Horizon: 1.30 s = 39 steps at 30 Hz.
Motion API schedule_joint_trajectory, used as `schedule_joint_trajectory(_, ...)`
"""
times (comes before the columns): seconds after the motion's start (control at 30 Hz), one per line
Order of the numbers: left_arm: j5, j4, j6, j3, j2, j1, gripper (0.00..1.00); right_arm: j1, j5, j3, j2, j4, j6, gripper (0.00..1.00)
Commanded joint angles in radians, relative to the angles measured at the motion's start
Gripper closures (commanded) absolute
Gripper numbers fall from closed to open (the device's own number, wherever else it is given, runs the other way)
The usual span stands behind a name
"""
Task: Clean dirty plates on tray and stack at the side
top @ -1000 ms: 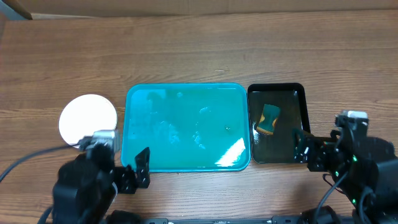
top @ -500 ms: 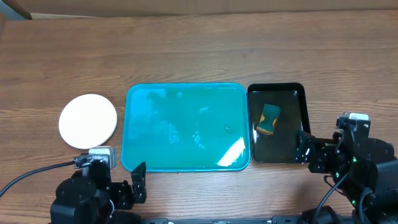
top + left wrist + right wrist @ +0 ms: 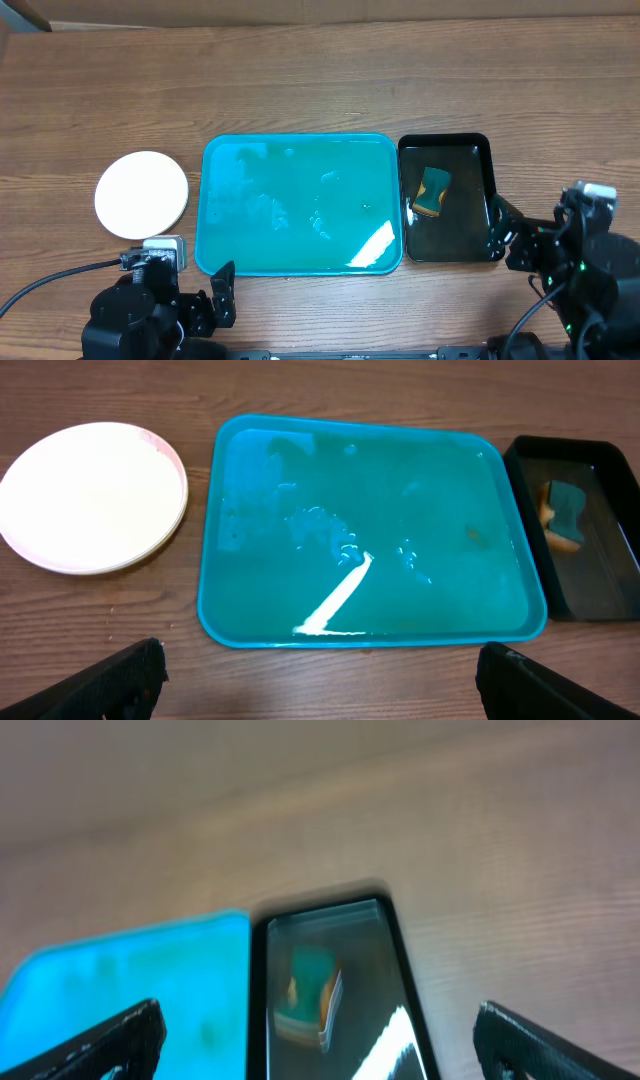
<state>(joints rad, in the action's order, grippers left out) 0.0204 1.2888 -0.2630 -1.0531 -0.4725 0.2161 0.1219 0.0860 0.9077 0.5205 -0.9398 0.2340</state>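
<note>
Overhead, left to right: plates [image 3: 141, 194] sit stacked near the table's [image 3: 300, 70] left edge, left gripper [image 3: 320, 660] gapes wide and empty by the front edge, tray [image 3: 300, 204] lies central, sponge [image 3: 433, 191] rests in the black tray [image 3: 445, 140], right gripper [image 3: 318, 1020] gapes wide, gripping nothing.

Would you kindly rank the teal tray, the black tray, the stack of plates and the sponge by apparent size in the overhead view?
1. teal tray, clearly largest
2. black tray
3. stack of plates, somewhat smaller than the black tray
4. sponge, by far the smallest
</note>
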Motion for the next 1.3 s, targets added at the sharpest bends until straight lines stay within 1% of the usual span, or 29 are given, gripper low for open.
schedule_joint_trajectory(0.0,0.013,-0.001,-0.014,0.004,0.003,0.003,0.0,-0.013,0.011,-0.151,-0.149,0.123,-0.007,0.0)
schedule_joint_trajectory(0.13,0.013,-0.001,-0.014,0.004,0.003,0.003,0.0,-0.013,0.002,-0.33,-0.31,0.285,-0.006,0.0)
schedule_joint_trajectory(0.23,0.013,-0.001,-0.014,0.004,0.003,0.003,0.0,-0.022,0.0,-0.473,-0.445,0.444,-0.006,0.0)
schedule_joint_trajectory(0.3,0.013,0.0,-0.014,0.004,0.003,0.003,0.0,-0.027,-0.001,-0.541,-0.502,0.538,-0.006,0.0)
schedule_joint_trajectory(0.4,0.013,0.0,-0.014,0.004,0.003,0.003,0.0,-0.034,0.0,-0.631,-0.517,0.702,-0.006,0.0)
schedule_joint_trajectory(0.5,0.013,0.001,-0.014,0.004,0.003,0.003,0.0,-0.034,-0.001,-0.702,-0.517,0.804,-0.007,0.0)
schedule_joint_trajectory(0.63,0.013,0.002,-0.014,0.004,0.003,0.003,0.0,-0.034,-0.023,-0.859,-0.518,1.012,-0.012,0.0)
schedule_joint_trajectory(0.67,0.013,0.002,-0.014,0.004,0.003,0.003,0.0,-0.035,-0.064,-0.9,-0.518,1.044,-0.055,0.0)
schedule_joint_trajectory(0.73,0.013,0.002,-0.014,0.004,0.003,0.003,0.0,-0.038,-0.112,-0.9,-0.518,0.998,-0.098,0.0)
schedule_joint_trajectory(0.77,0.013,0.002,-0.014,0.004,0.003,0.003,0.0,-0.045,-0.134,-0.9,-0.518,0.948,-0.137,0.0)
schedule_joint_trajectory(0.83,0.013,0.002,-0.014,0.004,0.003,0.003,0.0,-0.05,-0.133,-0.9,-0.518,0.858,-0.135,0.0)
schedule_joint_trajectory(1.27,0.013,0.002,-0.014,0.004,0.003,0.003,0.0,-0.05,-0.133,-0.9,-0.518,0.859,-0.134,0.0)
